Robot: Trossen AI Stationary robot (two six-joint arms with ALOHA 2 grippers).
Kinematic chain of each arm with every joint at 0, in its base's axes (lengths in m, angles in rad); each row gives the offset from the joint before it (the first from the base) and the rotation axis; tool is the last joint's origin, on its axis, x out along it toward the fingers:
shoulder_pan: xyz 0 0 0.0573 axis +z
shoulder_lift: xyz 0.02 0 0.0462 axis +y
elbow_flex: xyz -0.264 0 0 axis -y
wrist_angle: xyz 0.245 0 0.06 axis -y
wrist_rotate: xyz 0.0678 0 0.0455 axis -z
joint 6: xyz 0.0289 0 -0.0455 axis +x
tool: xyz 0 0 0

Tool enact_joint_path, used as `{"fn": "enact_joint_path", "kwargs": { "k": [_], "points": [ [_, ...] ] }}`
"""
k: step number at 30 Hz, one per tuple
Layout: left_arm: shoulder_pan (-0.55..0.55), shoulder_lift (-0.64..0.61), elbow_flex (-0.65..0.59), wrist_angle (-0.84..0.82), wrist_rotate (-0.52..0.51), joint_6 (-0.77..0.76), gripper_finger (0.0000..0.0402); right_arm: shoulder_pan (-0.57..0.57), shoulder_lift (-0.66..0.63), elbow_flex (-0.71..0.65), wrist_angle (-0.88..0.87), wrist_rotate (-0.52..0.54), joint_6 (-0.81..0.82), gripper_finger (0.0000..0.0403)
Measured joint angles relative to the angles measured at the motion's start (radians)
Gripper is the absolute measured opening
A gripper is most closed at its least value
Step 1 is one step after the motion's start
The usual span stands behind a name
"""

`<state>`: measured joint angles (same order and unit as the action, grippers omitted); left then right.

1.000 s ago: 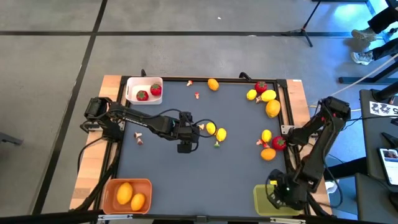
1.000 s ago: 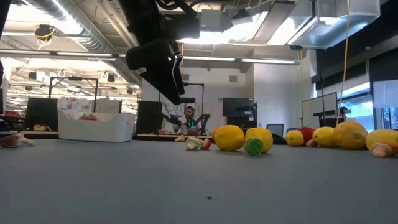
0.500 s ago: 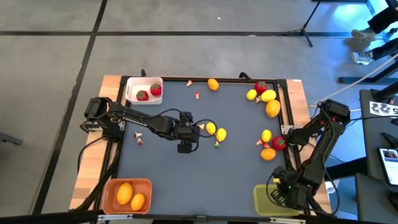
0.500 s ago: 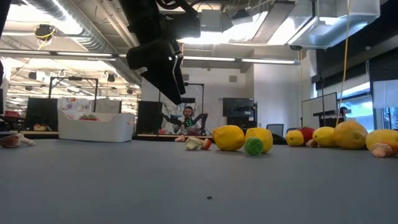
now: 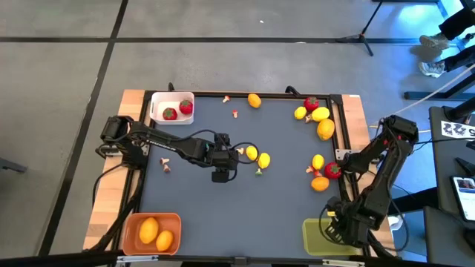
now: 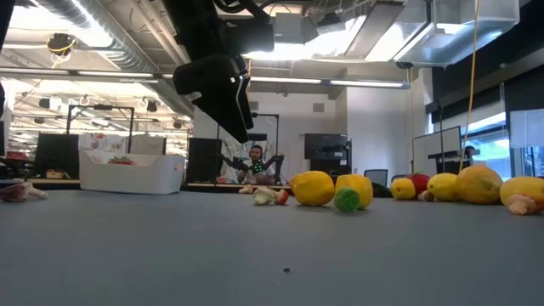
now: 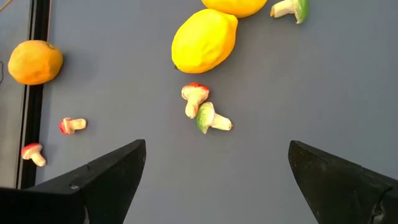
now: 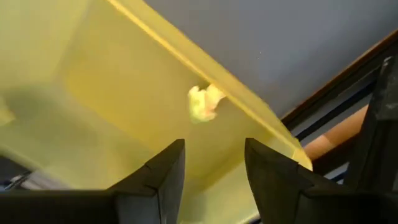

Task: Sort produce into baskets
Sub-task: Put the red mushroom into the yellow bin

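Observation:
My left gripper (image 5: pixel 228 154) hangs open and empty above the middle of the table; it also shows in the low view (image 6: pixel 223 93). In the left wrist view (image 7: pixel 217 180) its fingers stand short of two small pale bits (image 7: pixel 205 112), with a lemon (image 7: pixel 204 40) beyond them. My right gripper (image 5: pixel 332 230) is open and empty over the olive-green bin (image 5: pixel 312 239) at the near right corner. A small pale bit (image 8: pixel 204 102) lies inside that bin. The white bin (image 5: pixel 159 100) holds two strawberries (image 5: pixel 178 110). The orange bin (image 5: pixel 133 219) holds two citrus (image 5: pixel 156 233).
Two lemons (image 5: pixel 257 156) lie mid-table. An orange (image 5: pixel 254 100) lies by the far edge. Lemons, citrus and strawberries cluster at the far right (image 5: pixel 319 119) and the right edge (image 5: pixel 325 172). Small bits (image 5: pixel 165 163) lie at the left. The near middle of the table is bare.

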<state>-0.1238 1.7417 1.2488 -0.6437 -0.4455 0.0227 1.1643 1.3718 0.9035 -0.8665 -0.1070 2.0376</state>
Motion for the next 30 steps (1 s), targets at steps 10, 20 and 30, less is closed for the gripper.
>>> {"fn": "enact_joint_path", "kwargs": {
  "k": [10,20,30],
  "points": [
    [0.000,0.000,0.000,0.000,0.000,0.002,0.0390,-0.112,-0.132,0.000,-0.038,0.224,-0.161,0.0168],
    [0.000,0.000,0.000,-0.002,0.000,-0.031,0.0390,-0.320,-0.139,0.000,-0.139,0.409,-0.545,0.0168],
    [-0.002,0.000,0.000,-0.003,0.000,-0.085,0.0390,-0.514,-0.105,0.000,-0.385,0.457,-0.613,0.0168]
  ]
}}
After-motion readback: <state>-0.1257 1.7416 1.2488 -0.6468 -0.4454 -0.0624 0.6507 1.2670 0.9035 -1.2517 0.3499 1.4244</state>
